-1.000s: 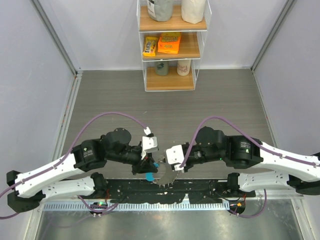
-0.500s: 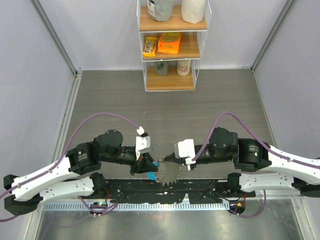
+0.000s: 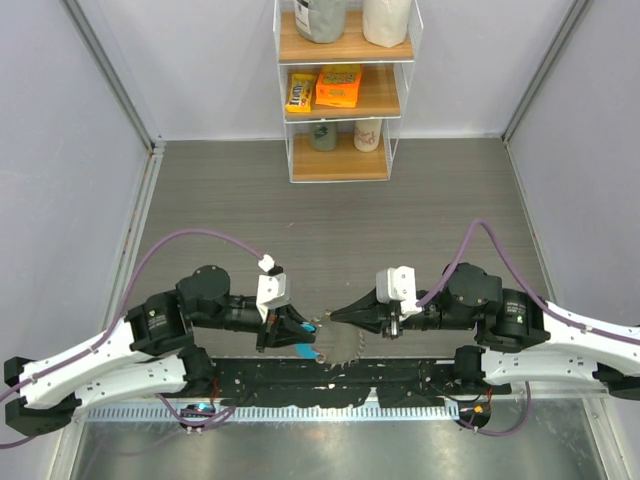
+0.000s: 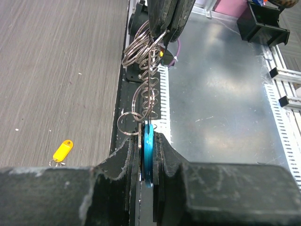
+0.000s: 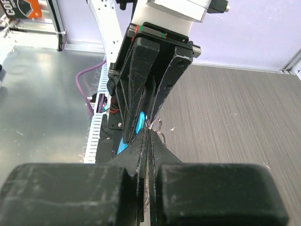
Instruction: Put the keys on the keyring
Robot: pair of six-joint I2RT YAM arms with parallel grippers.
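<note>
Arms have risen, holding the keyring [image 4: 143, 49] between them; my left jaws pinch its blue tag [image 4: 148, 150], right jaws shut on its far end. Looks like ring-opening; next I'd need one arm freed for the yellow key [image 4: 62, 150] on the worktop [image 4: 56, 70].

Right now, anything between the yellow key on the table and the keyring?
Nothing visible. The yellow key lies alone on bare table, off to the side of the keyring, which hangs between the left fingers, shut on its blue tag, and the right fingers, shut on its loops. So neither is free to fetch it.
</note>
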